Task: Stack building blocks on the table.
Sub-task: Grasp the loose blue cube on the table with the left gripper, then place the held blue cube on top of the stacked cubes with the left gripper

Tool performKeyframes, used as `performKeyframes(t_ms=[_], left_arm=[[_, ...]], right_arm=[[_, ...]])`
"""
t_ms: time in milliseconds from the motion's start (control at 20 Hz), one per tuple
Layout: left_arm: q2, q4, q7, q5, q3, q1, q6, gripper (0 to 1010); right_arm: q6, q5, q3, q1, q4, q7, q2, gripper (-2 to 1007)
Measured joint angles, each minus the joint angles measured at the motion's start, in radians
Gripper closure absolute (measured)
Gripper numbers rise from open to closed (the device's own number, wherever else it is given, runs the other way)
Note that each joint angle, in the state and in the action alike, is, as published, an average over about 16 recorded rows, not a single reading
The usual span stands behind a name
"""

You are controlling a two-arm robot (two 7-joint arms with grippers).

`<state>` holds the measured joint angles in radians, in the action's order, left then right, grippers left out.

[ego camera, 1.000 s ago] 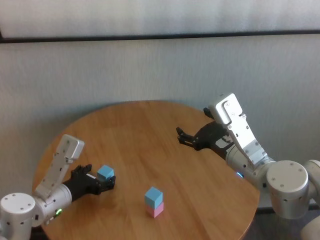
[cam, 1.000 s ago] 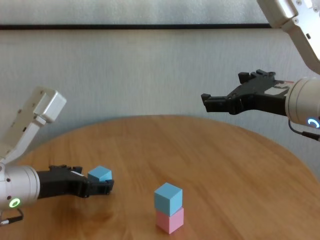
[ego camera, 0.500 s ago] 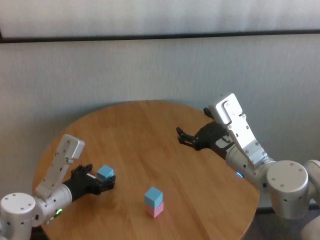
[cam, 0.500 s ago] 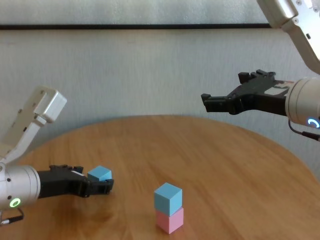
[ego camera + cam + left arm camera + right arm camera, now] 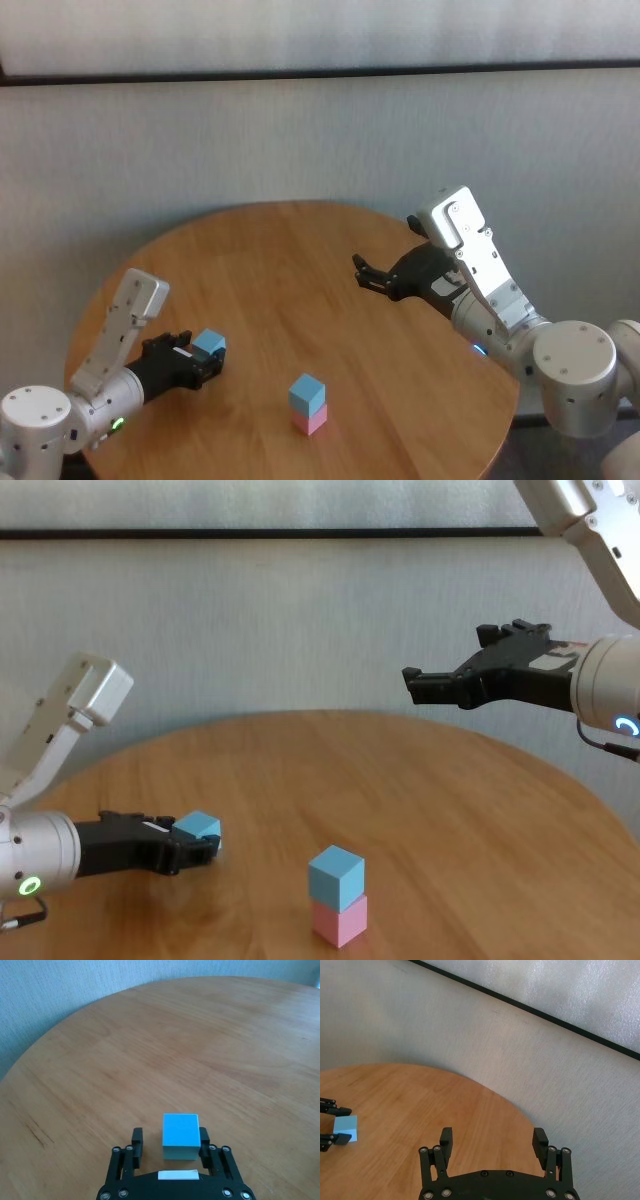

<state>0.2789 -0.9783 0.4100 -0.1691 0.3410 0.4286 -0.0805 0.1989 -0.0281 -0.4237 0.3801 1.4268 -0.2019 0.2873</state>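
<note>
A small matte light blue cube (image 5: 180,1136) sits between the fingers of the left gripper (image 5: 170,1141), which lies low on the round wood-grain table (image 5: 300,270). One finger touches the cube's side, while a thin gap shows at the other, so the pincer is closing around the cube but not yet fully pinching it. Ahead of this pincer the tabletop runs bare to its curved far edge, leaving wide room. Off to its side, well apart, a second light blue cube (image 5: 336,874) rests squarely on a pale pink cube (image 5: 340,921); nothing lies between them and the pincer. The right gripper (image 5: 445,686) hangs high above the table's far right part, its fingers spread and holding nothing.
</note>
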Motion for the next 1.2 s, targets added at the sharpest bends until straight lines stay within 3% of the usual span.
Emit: performKeyframes(t_ms=[350, 600, 850, 1200], left_arm=[[0.002, -0.006, 0.004, -0.002, -0.001, -0.003, -0.001, 505], [0.012, -0.042, 0.016, -0.011, -0.002, -0.017, -0.009, 590], [0.038, -0.117, 0.044, -0.026, 0.002, -0.044, -0.041, 614], [0.095, -0.262, 0.101, -0.054, 0.021, -0.088, -0.109, 614]], right_arm=[[0.0, 0.0, 0.0, 0.0, 0.0, 0.0, 0.0, 1], [0.0, 0.0, 0.0, 0.0, 0.0, 0.0, 0.0, 1], [0.0, 0.0, 0.0, 0.0, 0.0, 0.0, 0.0, 0], [0.0, 0.0, 0.0, 0.0, 0.0, 0.0, 0.0, 1]])
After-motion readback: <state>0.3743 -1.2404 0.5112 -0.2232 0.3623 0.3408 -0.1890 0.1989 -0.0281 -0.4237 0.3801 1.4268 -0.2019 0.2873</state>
